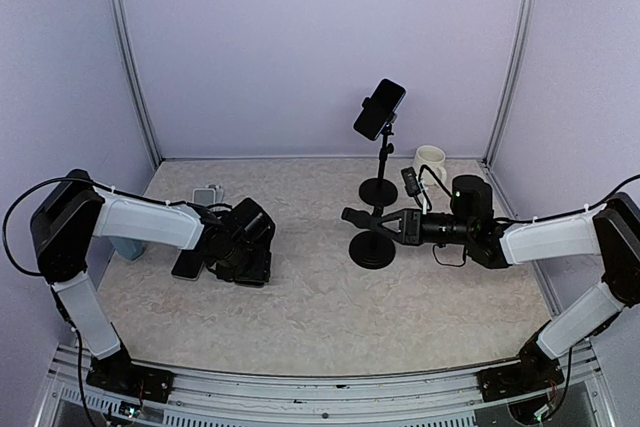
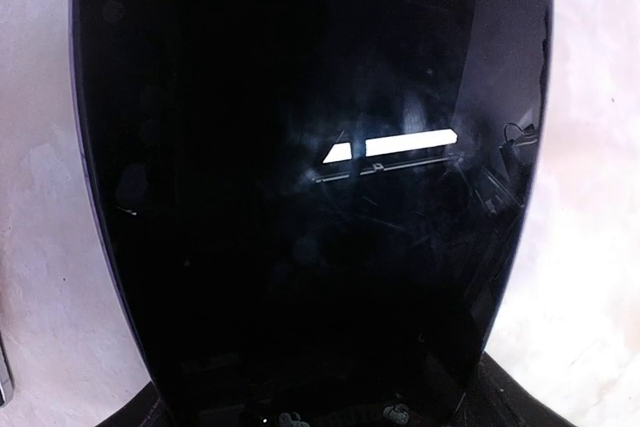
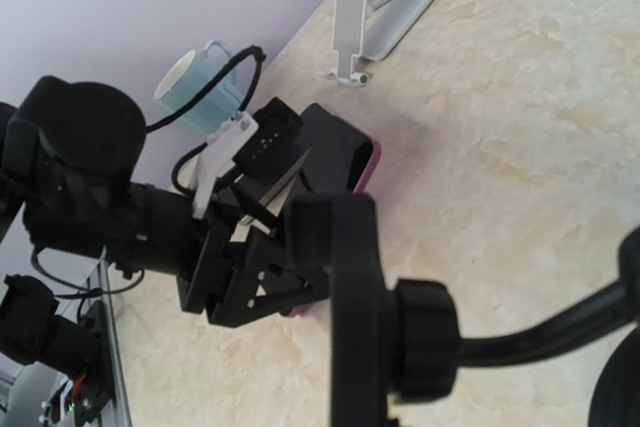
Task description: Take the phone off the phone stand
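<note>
Desk (image 1: 330,297): pale marbled top, both arms reaching in over it.

Step in hand, as I judge it: the release. The near phone stand (image 1: 372,250) has nothing in its clamp head, and a phone (image 2: 310,197) lies flat on the desk, screen up.

Next move, my reading: the left end effector (image 1: 222,259) must come free of the phone's edges and rise straight up so it does not drag the phone. The right one then lets go of the stand without tipping it.

Right end effector (image 1: 358,217): fingers together, apparently pinched on the head of the phone stand to steady it.

Left end effector: low on the desk, right at the phone. Its wrist view is filled with black glass and shows the fingertips at the bottom, on both sides of the phone. The end effector is still clamped on the phone's sides.

Phone position: directly under and just ahead of the left end effector, well apart from the right end effector and the stand.

Behind the right end effector is a rear stand (image 1: 379,190) with a second phone (image 1: 379,109) clipped at the top. No end effector is near it.
</note>
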